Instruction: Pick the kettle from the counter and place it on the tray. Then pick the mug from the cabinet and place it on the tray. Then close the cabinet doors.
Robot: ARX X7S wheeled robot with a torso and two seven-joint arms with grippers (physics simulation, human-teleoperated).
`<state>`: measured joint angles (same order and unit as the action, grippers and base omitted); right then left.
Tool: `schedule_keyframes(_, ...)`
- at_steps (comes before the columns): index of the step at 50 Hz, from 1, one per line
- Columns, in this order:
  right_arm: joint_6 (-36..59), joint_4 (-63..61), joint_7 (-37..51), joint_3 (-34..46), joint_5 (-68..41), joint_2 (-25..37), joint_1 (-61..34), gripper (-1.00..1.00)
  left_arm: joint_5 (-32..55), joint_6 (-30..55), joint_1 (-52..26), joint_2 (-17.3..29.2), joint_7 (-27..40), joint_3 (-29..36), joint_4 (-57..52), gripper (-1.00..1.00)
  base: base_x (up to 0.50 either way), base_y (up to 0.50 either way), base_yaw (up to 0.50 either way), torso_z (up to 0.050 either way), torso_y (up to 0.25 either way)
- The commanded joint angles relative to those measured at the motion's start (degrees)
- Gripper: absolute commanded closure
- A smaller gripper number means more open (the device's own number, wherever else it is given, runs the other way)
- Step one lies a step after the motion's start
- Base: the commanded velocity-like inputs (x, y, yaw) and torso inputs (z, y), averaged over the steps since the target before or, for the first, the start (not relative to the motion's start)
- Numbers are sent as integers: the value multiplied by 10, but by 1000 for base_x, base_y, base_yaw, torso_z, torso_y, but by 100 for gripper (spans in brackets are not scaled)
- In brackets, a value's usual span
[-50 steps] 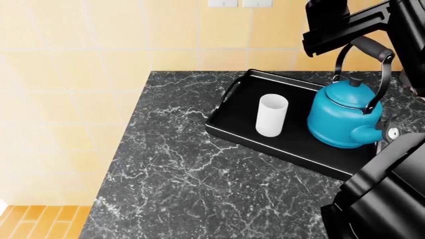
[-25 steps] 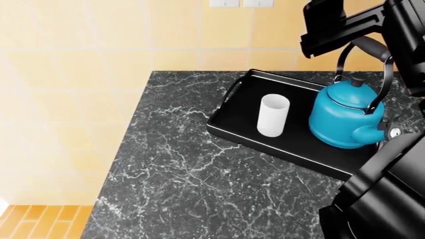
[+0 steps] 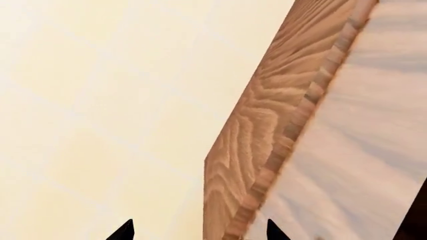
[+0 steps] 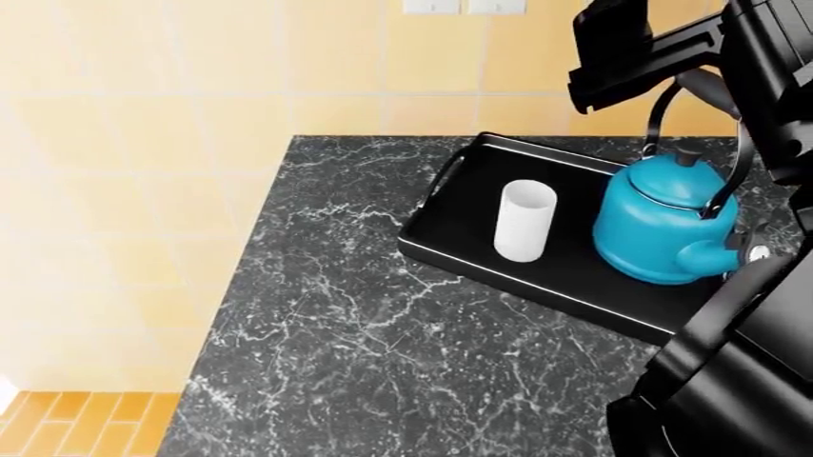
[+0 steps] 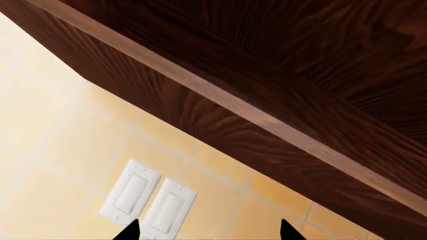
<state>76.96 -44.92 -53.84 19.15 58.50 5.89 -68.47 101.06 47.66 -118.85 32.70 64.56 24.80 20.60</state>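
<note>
Mug [image 4: 525, 221] left of kettle [image 4: 665, 227], on tray [image 4: 559, 277]

The surface [image 4: 368, 333] is a dark marble slab with white veining, set against a wall of yellow tiles [image 4: 166, 114]. The black tray [image 4: 439, 243] lies on it at an angle. The white mug [image 4: 524, 221] stands upright in the tray, and the blue kettle [image 4: 661, 224] stands beside it, also upright. Mug and kettle are apart. Black arm segments [image 4: 724, 381] cross the view's right side, partly covering the kettle handle [image 4: 661, 105].
</note>
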Motion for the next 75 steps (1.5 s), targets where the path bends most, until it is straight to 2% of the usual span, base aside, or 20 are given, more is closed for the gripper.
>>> schedule_keyframes(1, -9, 0, 11, -11, -14, -2, 13, -100, 96, -65, -74, -69, -53, -42, -202, -100, 0, 0, 0, 0, 10)
schedule_keyframes(15, -23, 5, 30, -23, -37, -7, 26, -100, 79, -68, -127, -85, -88, -44, -132, -100, 0, 0, 0, 1, 2)
schedule_keyframes(34, -19, -7, 37, -28, -42, -2, 35, -100, 117, -61, -80, -128, -53, -25, -191, -100, 0, 0, 0, 1, 2)
schedule_keyframes(56, 9, -22, 22, -13, -22, 11, 29, -100, 49, -61, -55, -160, -88, 23, -164, -100, 0, 0, 0, 0, 0)
schedule_keyframes(75, 14, -39, 17, -16, -15, 18, 43, -100, -62, -78, -22, -182, -137, 85, -114, -100, 0, 0, 0, 0, 0)
